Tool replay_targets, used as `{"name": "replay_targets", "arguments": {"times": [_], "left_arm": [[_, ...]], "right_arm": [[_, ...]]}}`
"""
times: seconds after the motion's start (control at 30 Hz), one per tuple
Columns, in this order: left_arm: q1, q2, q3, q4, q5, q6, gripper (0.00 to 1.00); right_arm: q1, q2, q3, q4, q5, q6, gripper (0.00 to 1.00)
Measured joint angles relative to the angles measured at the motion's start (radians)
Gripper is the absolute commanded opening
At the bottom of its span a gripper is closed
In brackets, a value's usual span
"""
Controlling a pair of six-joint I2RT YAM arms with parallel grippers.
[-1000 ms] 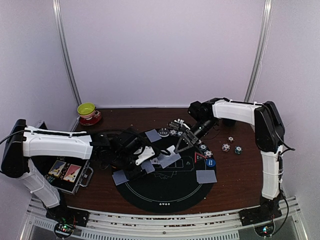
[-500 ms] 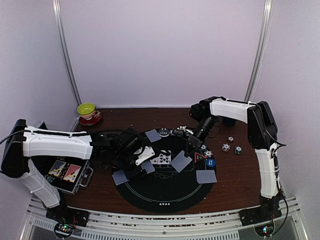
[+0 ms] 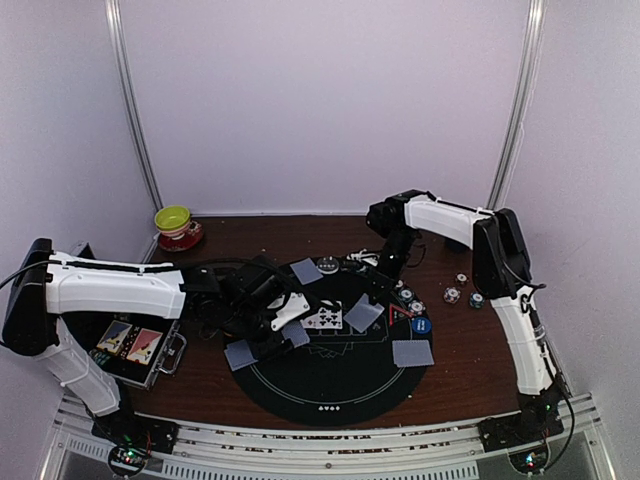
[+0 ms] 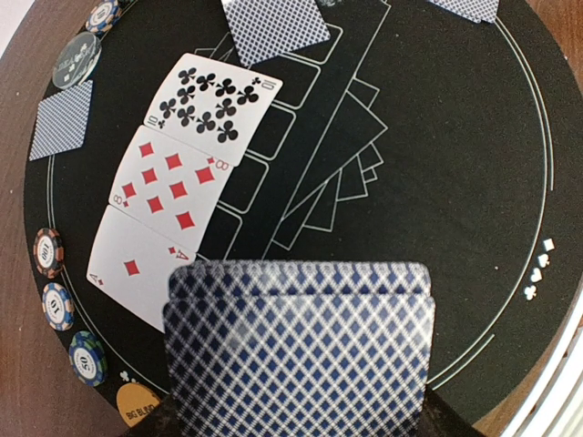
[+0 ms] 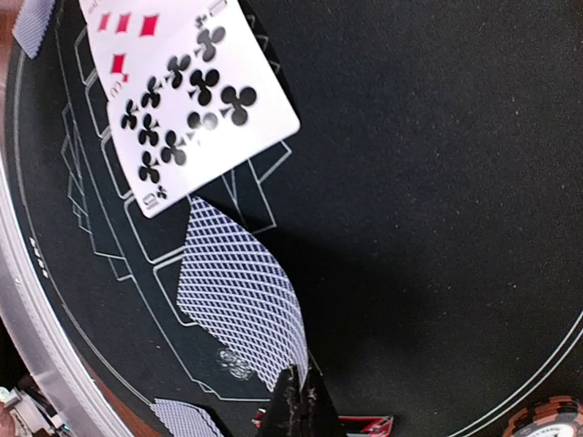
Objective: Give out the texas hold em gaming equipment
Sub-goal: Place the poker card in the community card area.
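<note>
My left gripper (image 3: pixel 272 318) is shut on a deck of blue-backed playing cards (image 4: pixel 296 355), which hides its fingers in the left wrist view. Three face-up cards lie in a row on the black mat (image 3: pixel 330 380): ten of clubs (image 4: pixel 217 107), eight of diamonds (image 4: pixel 173 182) and ace of diamonds (image 4: pixel 137 269). My right gripper (image 5: pixel 296 401) is shut on the corner of a bent face-down card (image 5: pixel 239 291), which slants over the mat just beyond the ten of clubs (image 5: pixel 200 109). Poker chips (image 4: pixel 59 305) and an orange button (image 4: pixel 137 405) line the mat's edge. The red triangle marker (image 3: pixel 400 313) and blue button (image 3: pixel 420 325) sit close together.
Single face-down cards lie at the mat's rim (image 3: pixel 305 270), (image 3: pixel 241 353), (image 3: pixel 413 352). Loose chips (image 3: pixel 452 295) rest on the brown table to the right. A yellow-green bowl (image 3: pixel 173 218) stands at the back left. An open case (image 3: pixel 140 345) sits beside the left arm.
My right gripper has carried the face-down card rightward, away from the deck, and its forearm has swung back. The left gripper and deck have stayed still.
</note>
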Motion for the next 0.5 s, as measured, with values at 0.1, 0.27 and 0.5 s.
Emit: {"name": "replay_targets", "arguments": {"times": [0.1,0.27,0.5], "left_arm": [[0.0,0.0,0.0,0.0,0.001,0.0,0.66],[0.0,0.0,0.0,0.0,0.002,0.0,0.66],[0.0,0.0,0.0,0.0,0.002,0.0,0.66]], "right_arm": [[0.008,0.012,0.018,-0.003,0.042,-0.013,0.04],[0.031,0.025,0.043,-0.002,0.114,-0.034,0.08],[0.066,0.027,0.047,0.027,0.226,-0.06,0.13]]}}
